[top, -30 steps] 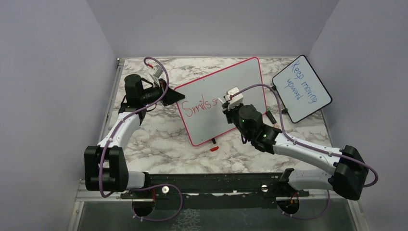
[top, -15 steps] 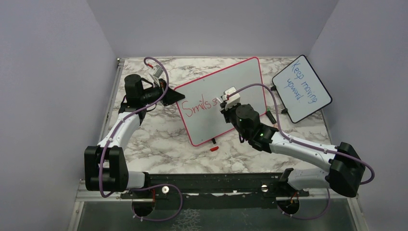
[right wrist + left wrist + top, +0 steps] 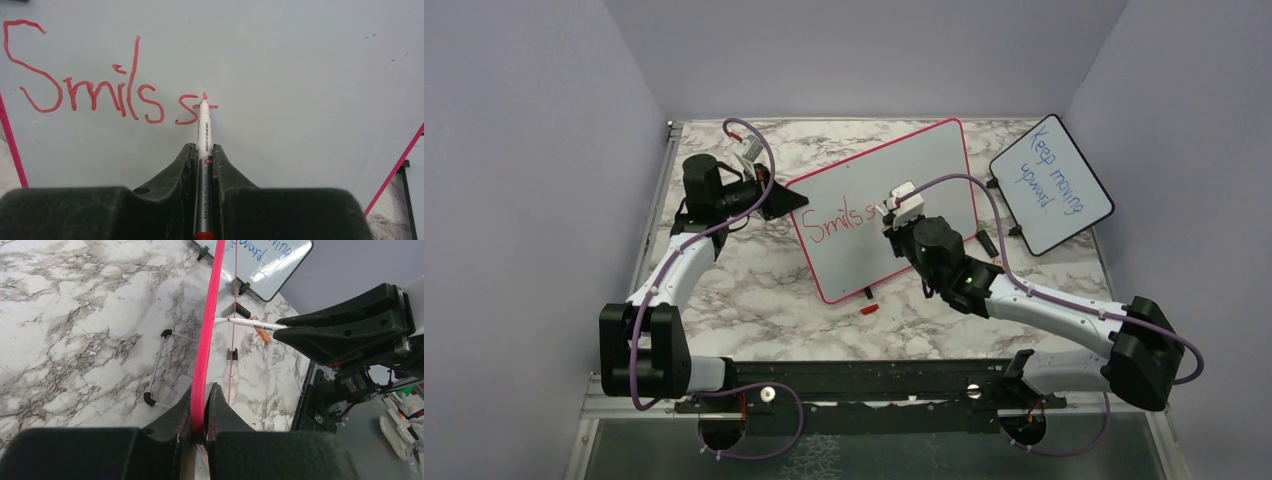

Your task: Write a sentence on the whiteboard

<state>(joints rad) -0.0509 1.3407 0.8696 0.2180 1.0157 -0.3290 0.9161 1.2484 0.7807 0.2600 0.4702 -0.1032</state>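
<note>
The red-framed whiteboard [image 3: 924, 175] stands tilted on the marble table. Red writing [image 3: 90, 90] on it reads "Smils" and then "st". My left gripper [image 3: 201, 390] is shut on the board's red frame [image 3: 210, 315] at its left edge; it also shows in the top view [image 3: 789, 198]. My right gripper [image 3: 203, 150] is shut on a red marker [image 3: 204, 140], whose tip touches the "t" stroke on the board. In the top view my right gripper [image 3: 894, 212] sits over the board's middle.
A smaller black-framed board [image 3: 1050, 182] with blue writing "Keep moving upward" stands at the back right. A red cap [image 3: 869, 309] lies on the table in front of the big board. A wire stand [image 3: 157, 367] lies behind the board.
My right gripper has moved slightly left and up along the board with the marker, adding strokes after "Smils". The left arm has not moved.
</note>
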